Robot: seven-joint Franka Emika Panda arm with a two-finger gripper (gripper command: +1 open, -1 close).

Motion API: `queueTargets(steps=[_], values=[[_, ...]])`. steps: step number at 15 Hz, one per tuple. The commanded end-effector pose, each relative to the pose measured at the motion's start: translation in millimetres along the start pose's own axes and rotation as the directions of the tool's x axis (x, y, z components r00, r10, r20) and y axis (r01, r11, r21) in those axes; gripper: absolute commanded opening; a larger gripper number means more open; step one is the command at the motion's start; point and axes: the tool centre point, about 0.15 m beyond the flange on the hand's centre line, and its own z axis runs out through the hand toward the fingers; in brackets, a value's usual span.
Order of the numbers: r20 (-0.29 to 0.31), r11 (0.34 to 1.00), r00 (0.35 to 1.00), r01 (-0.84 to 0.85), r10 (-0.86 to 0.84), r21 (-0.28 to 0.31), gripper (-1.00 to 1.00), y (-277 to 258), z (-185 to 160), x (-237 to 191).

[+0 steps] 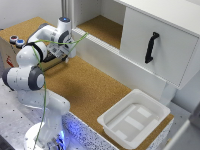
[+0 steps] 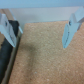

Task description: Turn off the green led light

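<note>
Pincer [image 2: 39, 30]: spread over cork | button box [image 1: 16, 42]: apart, exterior view's left

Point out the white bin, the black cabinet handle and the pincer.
white bin [image 1: 111, 123]: exterior view, near rim.
black cabinet handle [image 1: 151, 47]: exterior view, middle of grip.
pincer [image 2: 41, 30]: wrist view, between fingertips.
</note>
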Motion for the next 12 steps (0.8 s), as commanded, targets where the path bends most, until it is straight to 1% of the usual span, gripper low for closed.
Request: queueTargets(steps=[1, 2, 3, 4, 5, 6, 8, 9, 11, 12], values=[[0.087, 0.976, 0.973, 0.215, -0.212, -0.028, 1.0, -42.7, -39.0, -1.0], [0.075, 0.965, 0.963, 0.26, -0.258, -0.019, 1.0, -49.0, -45.6, -2.9], [0.077, 0.953, 0.951, 0.301, -0.298, -0.023, 1.0, -54.9, -50.5, -4.6], [0.078, 0.936, 0.933, 0.353, -0.351, -0.013, 1.0, -64.5, -57.0, -7.9], [0.077, 0.914, 0.911, 0.406, -0.404, -0.008, 1.0, -74.4, -63.4, -11.7], [0.082, 0.885, 0.881, 0.466, -0.465, 0.009, 1.0, -85.0, -69.3, -16.7], [0.118, 0.818, 0.811, 0.574, -0.574, 0.031, 1.0, -107.7, -78.4, -29.8], [0.148, 0.792, 0.781, 0.61, -0.607, 0.031, 1.0, -117.0, -79.3, -36.2], [0.171, 0.758, 0.742, 0.651, -0.648, 0.045, 1.0, -132.7, -82.8, -48.1], [0.174, 0.74, 0.723, 0.67, -0.669, 0.058, 1.0, -142.1, -86.1, -54.0]])
